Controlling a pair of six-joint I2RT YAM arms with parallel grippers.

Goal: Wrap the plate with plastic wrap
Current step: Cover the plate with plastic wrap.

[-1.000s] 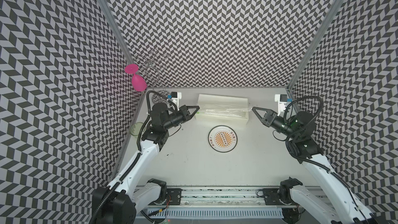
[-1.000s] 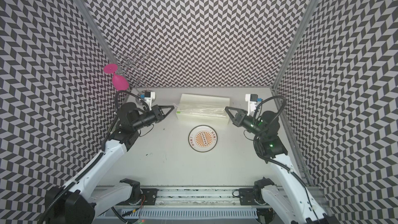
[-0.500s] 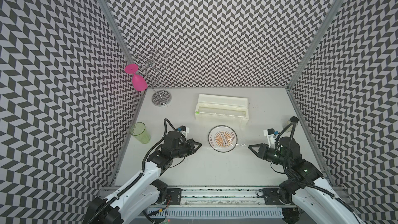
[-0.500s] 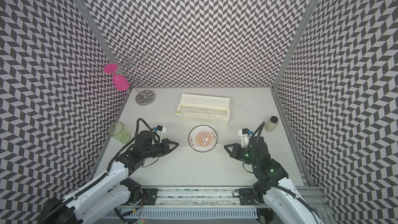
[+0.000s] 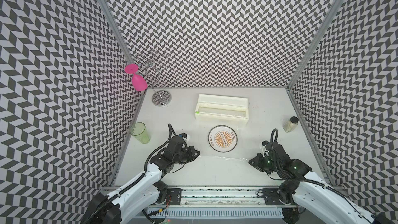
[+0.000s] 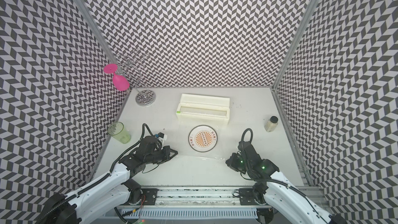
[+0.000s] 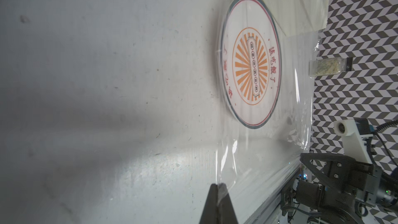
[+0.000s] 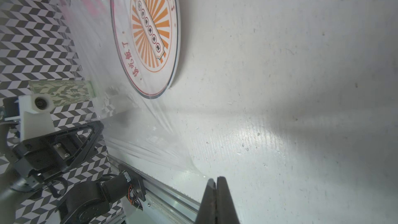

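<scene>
1. Jaws of the left gripper (image 7: 67, 185) are pressed together on a corner of the plastic wrap (image 7: 254, 162) — in the left wrist view the film's edge runs straight into the dark tips.
2. The right gripper (image 8: 216, 179) is clamped the same way, with the opposite corner of the wrap (image 8: 140, 141) drawn up to its closed tips.
3. In both top views the two grippers (image 5: 198, 153) (image 5: 249, 162) sit low over the table (image 5: 215, 174), tips pointing toward each other. A thin glossy line of wrap (image 5: 224, 157) is stretched between them.
4. The plate (image 5: 223, 138) (image 6: 203, 138) lies flat on the table just behind that line, midway between the arms. Both wrist views show it through the film, with pale streaks and creases across it (image 7: 251, 61) (image 8: 148, 35). Whether the film rests on the plate or hangs above it I cannot tell.
5. Behind the plate stands the long cream box (image 5: 221, 109) with a green tab (image 5: 196, 112) at one end. The film reaches back toward it.
6. Further out, a green cup (image 5: 140, 132) stands on the left arm's side and a small jar (image 5: 290, 124) with a dark lid on the right arm's side.
7. A wire rack (image 5: 161, 99) stands in the far left corner, with a pink glass (image 5: 139, 81) hanging upside down from it.
</scene>
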